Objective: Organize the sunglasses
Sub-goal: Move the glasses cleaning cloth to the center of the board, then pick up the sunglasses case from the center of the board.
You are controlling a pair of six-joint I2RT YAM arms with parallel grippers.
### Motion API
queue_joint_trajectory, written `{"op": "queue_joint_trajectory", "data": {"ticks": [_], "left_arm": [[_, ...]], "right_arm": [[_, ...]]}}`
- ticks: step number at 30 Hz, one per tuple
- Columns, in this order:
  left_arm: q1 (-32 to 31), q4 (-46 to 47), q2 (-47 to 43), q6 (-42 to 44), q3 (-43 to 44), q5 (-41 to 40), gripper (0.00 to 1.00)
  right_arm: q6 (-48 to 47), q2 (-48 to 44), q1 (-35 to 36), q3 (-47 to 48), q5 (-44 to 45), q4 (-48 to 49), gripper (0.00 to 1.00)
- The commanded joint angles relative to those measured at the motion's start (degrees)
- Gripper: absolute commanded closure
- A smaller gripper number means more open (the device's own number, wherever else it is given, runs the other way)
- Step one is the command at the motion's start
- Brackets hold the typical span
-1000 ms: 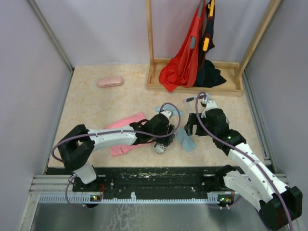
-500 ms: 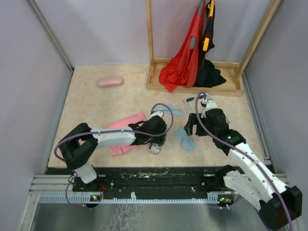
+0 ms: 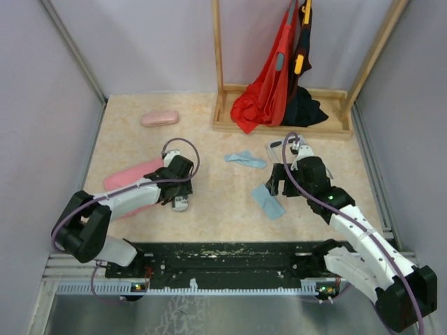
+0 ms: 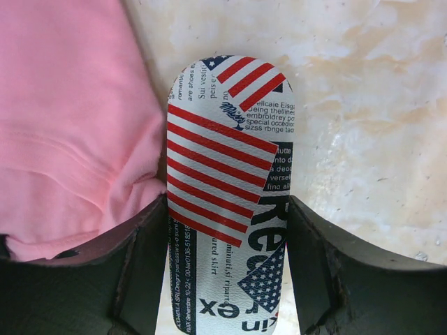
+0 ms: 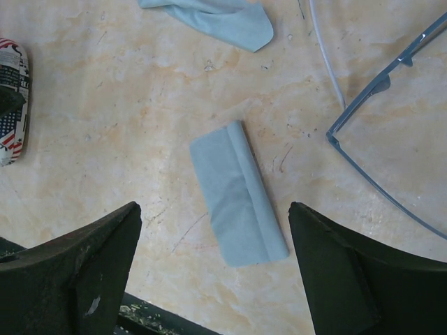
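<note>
The thin grey-framed sunglasses (image 5: 391, 118) lie on the table at the right edge of the right wrist view; from above, part of them (image 3: 278, 145) shows just beyond the right wrist. My right gripper (image 5: 216, 279) hangs open over a folded light-blue cloth (image 5: 239, 202), not touching it. My left gripper (image 4: 227, 265) is shut on a flag-printed glasses case (image 4: 227, 188), one finger against each long side. From above, that case (image 3: 181, 203) sits at the left gripper's tip (image 3: 179, 197), beside a pink cloth (image 3: 129, 180).
A second light-blue cloth (image 3: 246, 159) lies crumpled mid-table. A pink glasses case (image 3: 159, 118) rests at the back left. A wooden rack (image 3: 279, 125) with a red bag (image 3: 269, 87) stands at the back right. Purple walls close in both sides.
My left arm has swung left, carrying the flag-printed case from the table's middle to beside the pink cloth. The second blue cloth is now uncovered. The right arm has barely moved.
</note>
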Motion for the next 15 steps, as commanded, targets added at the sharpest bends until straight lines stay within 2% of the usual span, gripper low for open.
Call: {"op": "queue_joint_trajectory", "data": {"ticks": [1, 4, 9, 11, 15], "left_arm": [[0.6, -0.7, -1.7, 4.2, 0.5, 1.1, 0.99], [-2.8, 1.4, -0.4, 5.8, 2.7, 5.1, 0.99], [-13.4, 3.0, 5.4, 7.4, 8.8, 7.0, 0.99], [-15.9, 6.9, 5.8, 8.2, 8.9, 13.0, 0.99], [-16.1, 18.7, 1.2, 8.5, 4.1, 26.7, 0.99]], "right_arm": [[0.5, -0.2, 0.6, 1.1, -0.7, 2.6, 0.14], [0.8, -0.8, 0.6, 1.0, -0.6, 2.5, 0.14], [1.6, -2.0, 0.6, 0.6, 0.3, 1.4, 0.13], [1.8, -2.7, 0.6, 0.6, 1.3, 0.6, 0.13], [2.8, -5.8, 0.6, 0.4, 3.1, -1.0, 0.12]]}}
